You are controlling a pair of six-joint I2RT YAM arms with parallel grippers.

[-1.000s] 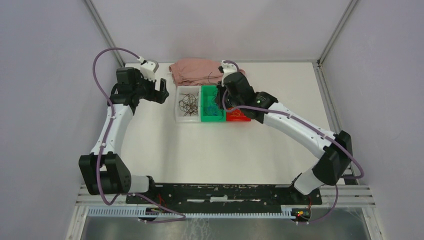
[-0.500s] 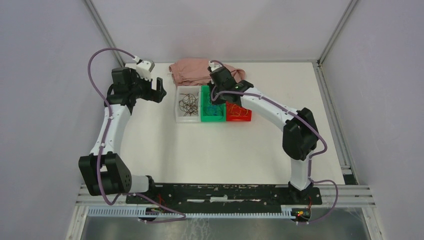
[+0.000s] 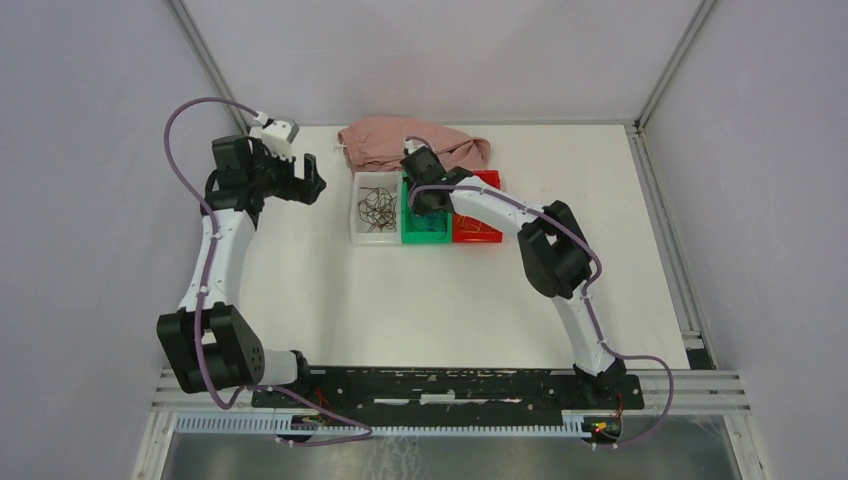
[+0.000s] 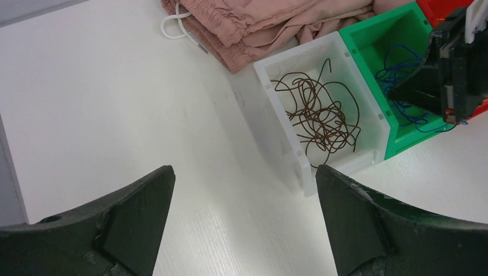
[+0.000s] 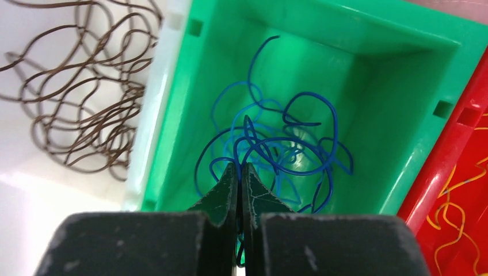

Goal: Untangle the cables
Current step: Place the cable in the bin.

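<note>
Bright, even light; soft shadows (glare inside green bin (image 5: 374, 86))

Top camera, above and behind the arm bases, looks down on the whole table (image 3: 400, 300), with the green bin (image 3: 424, 239) small near the back. Left wrist camera sits left of the green bin (image 4: 411, 135), facing it at a slant across the white bin (image 4: 283, 135). Right wrist camera hangs close over the green bin (image 5: 391, 75), looking in at the blue cables (image 5: 270, 150), with the red bin (image 5: 454, 149) at its right edge. All three views share the green bin.
</note>
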